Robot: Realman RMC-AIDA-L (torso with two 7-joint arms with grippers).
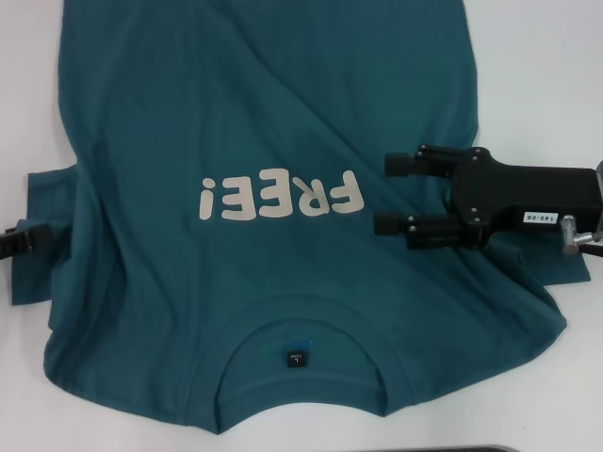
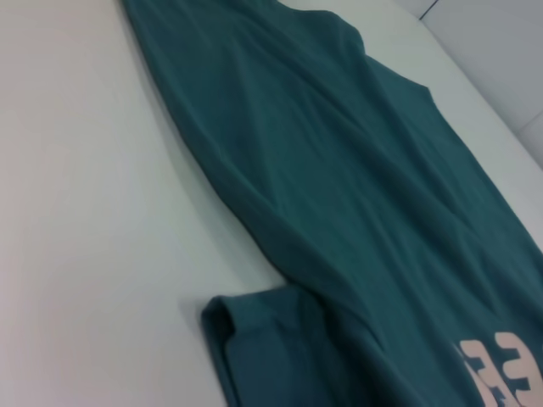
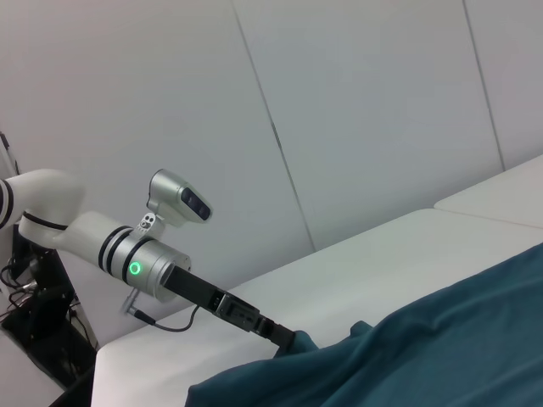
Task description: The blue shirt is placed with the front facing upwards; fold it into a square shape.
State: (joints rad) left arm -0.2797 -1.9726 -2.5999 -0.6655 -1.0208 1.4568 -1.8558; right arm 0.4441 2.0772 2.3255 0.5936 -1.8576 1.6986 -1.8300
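The blue shirt (image 1: 264,122) lies front up on the white table, its collar (image 1: 311,315) and black neck label (image 1: 298,359) nearest me. The off-white "FREE!" print (image 1: 280,196) reads upside down. My right gripper (image 1: 391,193) is open and empty. It hovers over the shirt's right side near the right sleeve (image 1: 528,282), with its fingers pointing toward the print. My left gripper (image 1: 24,240) sits at the outer edge of the left sleeve (image 1: 47,202) and is mostly out of frame. The left wrist view shows the shirt (image 2: 339,170) and the sleeve's curled edge (image 2: 222,318). The right wrist view shows the shirt (image 3: 441,339) and the left gripper's tip (image 3: 284,337) at the cloth.
The white table (image 1: 537,75) shows bare on both sides of the shirt. A dark strip (image 1: 452,448) runs along the near edge. In the right wrist view, the left arm (image 3: 136,254) reaches in from the left, in front of pale wall panels (image 3: 382,102) behind the table.
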